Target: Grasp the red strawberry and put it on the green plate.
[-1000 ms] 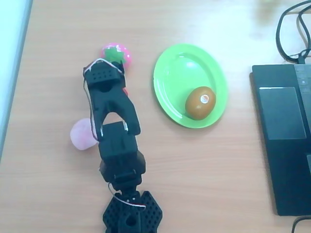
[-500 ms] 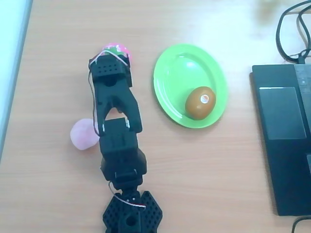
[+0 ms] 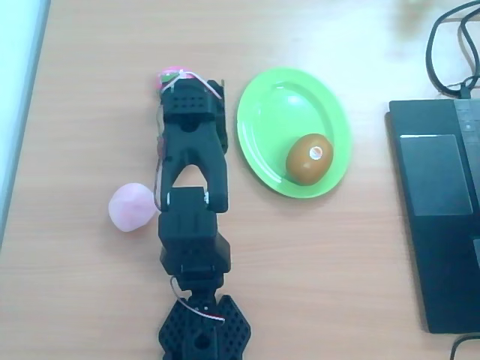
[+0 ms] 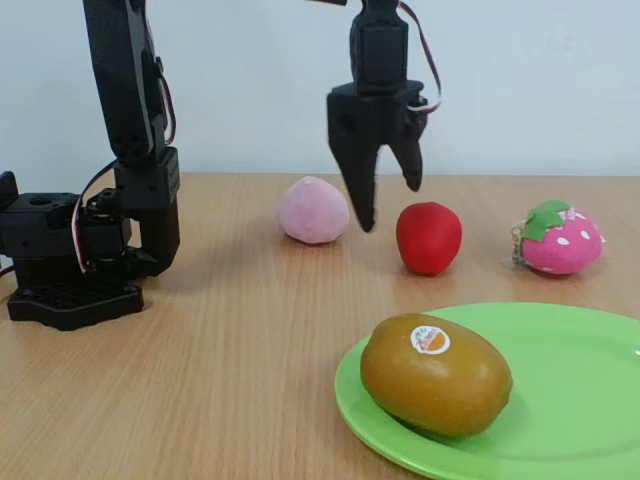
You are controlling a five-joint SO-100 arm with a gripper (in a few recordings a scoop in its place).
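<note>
Claw (image 4: 385,200) open, empty, hanging above desk (image 4: 220,330). Red strawberry (image 4: 428,237) on desk, just right of and below fingertips in fixed view; green plate (image 4: 570,400) nearer camera.

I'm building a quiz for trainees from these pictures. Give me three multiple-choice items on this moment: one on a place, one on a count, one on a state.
1. Where does the brown fruit lie?
A on the green plate
B on the bare table
C in the gripper

2. How many toy fruits stand off the plate in the fixed view?
A one
B two
C three

3. How is the gripper?
A shut on the red strawberry
B open, holding nothing
C shut on the pink ball

Answers: 1 A, it rests inside the rim. 2 C: ball, red strawberry, pink strawberry. 3 B, fingers apart above the table.
</note>
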